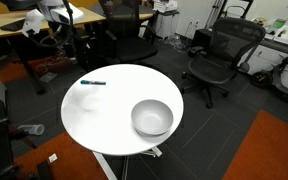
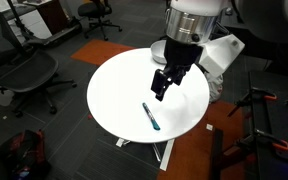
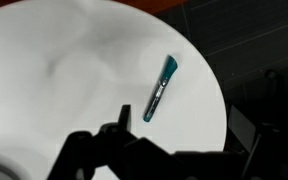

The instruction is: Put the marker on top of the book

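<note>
I see 1 marker (image 2: 151,117) lying flat on the round white table (image 2: 114,90), close to the table's rim and well apart from the white bowl (image 1: 152,118) on that table. My gripper (image 2: 160,90) hangs above the table near the marker, jaws spread, gripping nothing.

Arm (image 2: 192,22) upright; end effector (image 2: 159,93) pointing down, jaws parted, empty.
</note>
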Robot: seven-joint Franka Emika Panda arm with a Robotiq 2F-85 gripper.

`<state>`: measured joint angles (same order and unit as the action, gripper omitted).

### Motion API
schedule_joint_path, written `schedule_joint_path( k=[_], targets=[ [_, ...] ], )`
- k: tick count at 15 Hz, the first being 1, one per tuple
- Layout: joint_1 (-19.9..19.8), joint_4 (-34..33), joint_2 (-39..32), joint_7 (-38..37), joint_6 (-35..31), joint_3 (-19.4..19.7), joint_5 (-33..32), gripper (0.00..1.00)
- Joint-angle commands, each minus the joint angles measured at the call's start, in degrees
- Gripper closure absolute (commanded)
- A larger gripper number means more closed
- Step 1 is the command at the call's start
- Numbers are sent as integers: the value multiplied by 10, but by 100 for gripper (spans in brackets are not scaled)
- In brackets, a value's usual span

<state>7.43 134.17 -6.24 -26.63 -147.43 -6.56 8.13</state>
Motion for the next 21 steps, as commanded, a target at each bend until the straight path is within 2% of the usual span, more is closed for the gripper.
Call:
schedule_joint_path(
  k=[1,7,13,21],
  targets=[
    [15,-23,-21,-76,19,5,-14,0],
    [29,-47,-55,-176,14,17,-30,0],
    [38,-77,-95,-216,22,23,-29,0],
    [68,-93,-139,-286,14,36,-43,0]
  ],
)
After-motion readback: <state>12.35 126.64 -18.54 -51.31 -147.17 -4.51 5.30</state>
